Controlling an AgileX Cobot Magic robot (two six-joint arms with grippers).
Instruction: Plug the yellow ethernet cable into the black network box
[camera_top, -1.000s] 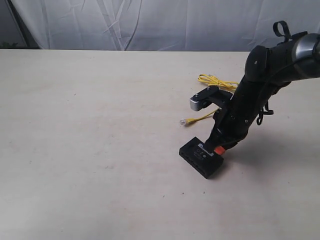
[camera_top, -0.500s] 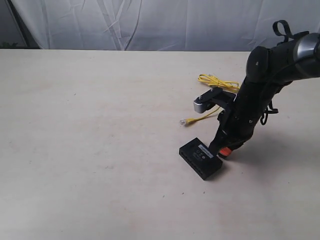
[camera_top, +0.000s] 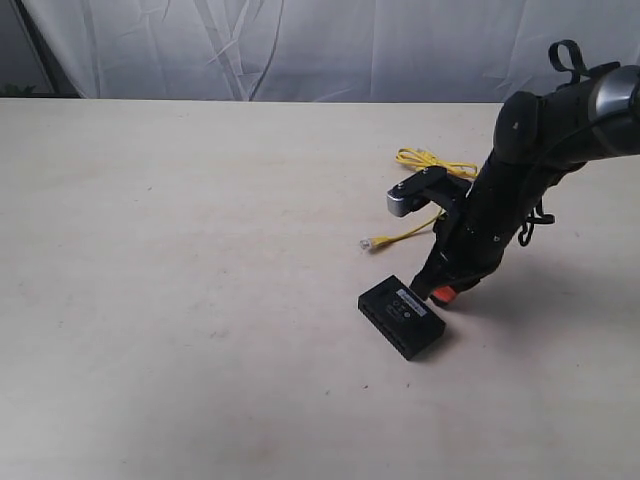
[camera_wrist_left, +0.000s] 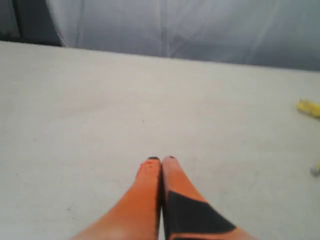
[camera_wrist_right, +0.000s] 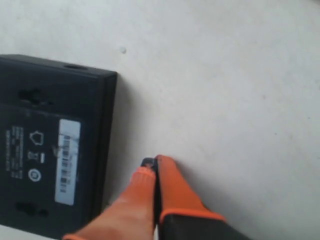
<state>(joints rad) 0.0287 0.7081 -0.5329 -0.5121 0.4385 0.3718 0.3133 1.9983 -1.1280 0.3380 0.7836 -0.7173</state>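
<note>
The black network box (camera_top: 402, 316) lies flat on the table, its white label (camera_wrist_right: 66, 161) facing up. My right gripper (camera_top: 446, 293) is shut with nothing in it; its orange fingertips hover just beside the box's edge (camera_wrist_right: 154, 164). The yellow ethernet cable (camera_top: 432, 163) lies partly looped behind the right arm, one clear plug (camera_top: 372, 243) resting on the table apart from the box. A bit of yellow cable (camera_wrist_left: 309, 107) shows at the edge of the left wrist view. My left gripper (camera_wrist_left: 161, 161) is shut, empty, over bare table; it does not appear in the exterior view.
A pale tabletop (camera_top: 180, 260) stretches to the left and front. A white curtain (camera_top: 300, 45) hangs behind the table's far edge. The right arm (camera_top: 520, 170) leans over the cable's loop.
My right gripper has moved only slightly, and still sits beside the box's edge. The box has shifted only slightly.
</note>
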